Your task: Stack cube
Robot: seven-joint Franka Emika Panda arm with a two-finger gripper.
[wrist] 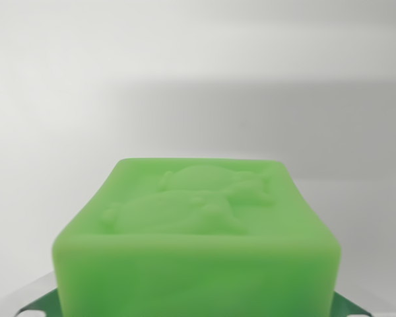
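Wrist view: green cube [197, 247] close, low centre, between the gripper's fingers. Likely light, rigid, smooth-sided; relief on top, so best pinched across flat opposite sides. Fingertips show at both sides of the cube; opening about the cube's width.

Almost nothing of the arm shows here. Most of the hand sits below the wrist view's bottom edge, hidden behind the green cube [198, 264] that fills the lower middle of the picture. A pale grey sliver [1, 306] lies in the wrist view's left bottom corner and another pale sliver [386, 310] in the right bottom corner. The fingertips flank the cube on either side, at the bottom edge. Little of the fingertips is clear, but the hand is closed on the cube.
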